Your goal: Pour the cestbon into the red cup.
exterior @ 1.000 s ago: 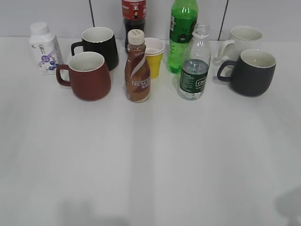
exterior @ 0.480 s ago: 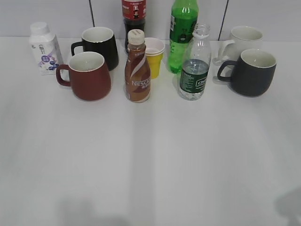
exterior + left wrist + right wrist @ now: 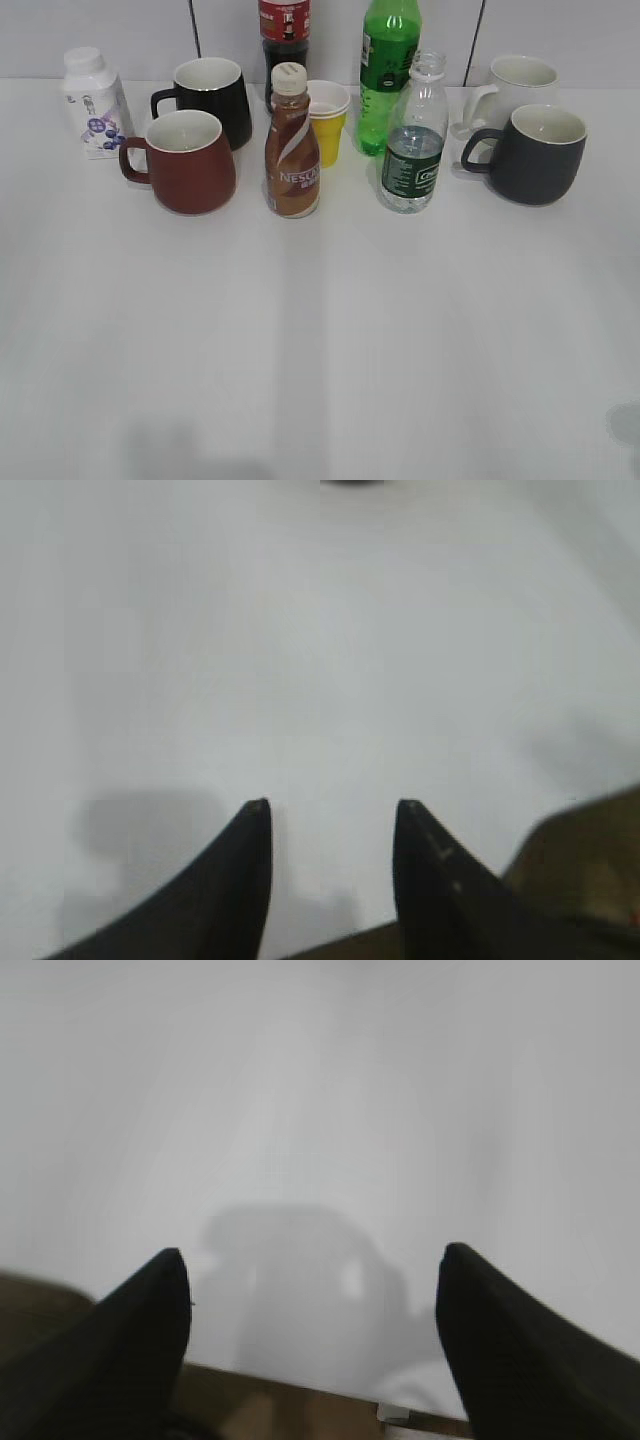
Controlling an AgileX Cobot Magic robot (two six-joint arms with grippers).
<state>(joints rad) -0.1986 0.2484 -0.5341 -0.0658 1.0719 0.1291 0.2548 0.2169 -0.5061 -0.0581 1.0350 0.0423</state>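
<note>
The cestbon, a clear capless bottle with a dark green label, stands upright right of centre at the back of the white table. The red cup stands left of it, handle to the left, with the brown Nescafe bottle between them. Neither gripper shows in the exterior view. In the left wrist view my left gripper is open and empty over bare table. In the right wrist view my right gripper is open wide and empty above the table's near edge.
A black mug, a small yellow paper cup, a green soda bottle, a dark cola bottle, a white milk bottle, a dark grey mug and a white mug stand along the back.
The objects have not moved. The shadow at the lower right corner of the exterior view has shrunk.
</note>
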